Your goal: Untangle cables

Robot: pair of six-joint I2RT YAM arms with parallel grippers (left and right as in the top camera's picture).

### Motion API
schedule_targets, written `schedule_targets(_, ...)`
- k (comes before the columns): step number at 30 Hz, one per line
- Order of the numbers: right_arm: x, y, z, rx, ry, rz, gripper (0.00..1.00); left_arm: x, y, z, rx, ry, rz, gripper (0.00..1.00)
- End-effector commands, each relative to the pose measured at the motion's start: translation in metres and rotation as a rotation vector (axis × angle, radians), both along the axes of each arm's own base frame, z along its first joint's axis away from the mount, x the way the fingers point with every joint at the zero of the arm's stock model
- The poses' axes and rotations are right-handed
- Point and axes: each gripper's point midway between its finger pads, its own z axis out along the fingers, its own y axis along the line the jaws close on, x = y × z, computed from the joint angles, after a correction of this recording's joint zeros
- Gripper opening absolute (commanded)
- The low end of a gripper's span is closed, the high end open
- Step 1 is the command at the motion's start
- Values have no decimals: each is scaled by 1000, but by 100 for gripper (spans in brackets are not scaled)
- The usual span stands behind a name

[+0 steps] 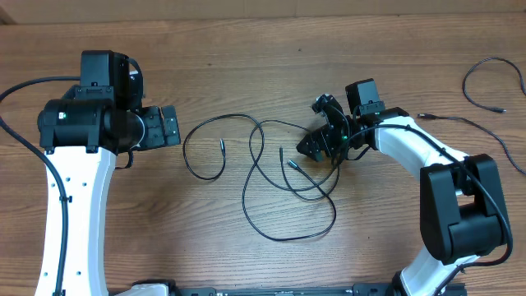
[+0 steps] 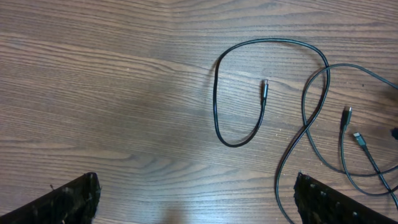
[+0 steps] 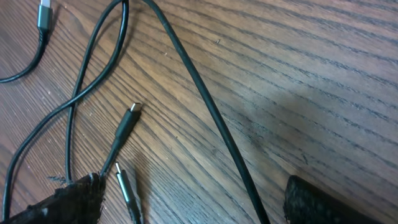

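Thin black cables [image 1: 283, 177] lie in loose crossing loops at the table's middle. My left gripper [image 1: 170, 127] stands open to the left of them, and its view has a cable loop [image 2: 217, 106] with a metal-tipped plug [image 2: 265, 87] ahead of the open gripper [image 2: 199, 208]. My right gripper [image 1: 316, 127] hangs low over the right side of the tangle. In the right wrist view it [image 3: 196, 208] is open, and one cable [image 3: 211, 115] runs between the fingers [image 3: 329, 202] untouched. Two plugs [image 3: 127, 118] lie near its left finger.
Another black cable [image 1: 493, 82] curls at the far right of the table, with a plug end [image 1: 427, 117] near my right arm. Thick black arm wires [image 1: 16, 90] run beside the left arm. Bare wood lies in front of the tangle.
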Motion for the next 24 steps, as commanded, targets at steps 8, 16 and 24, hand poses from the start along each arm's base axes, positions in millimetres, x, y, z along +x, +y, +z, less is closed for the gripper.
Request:
schedule_targets(8, -19, -5, -15, -24, 56, 1, 59, 0, -1, 12, -3, -38, -18, 99)
schedule_targets(16, -20, 3, -8, 35, 91, -22, 4, 0, -1, 12, -3, -38, -18, 100)
schedule_targets(24, 6, 34, 76, 212, 100, 22, 4, 0, -1, 12, -3, -38, -18, 100)
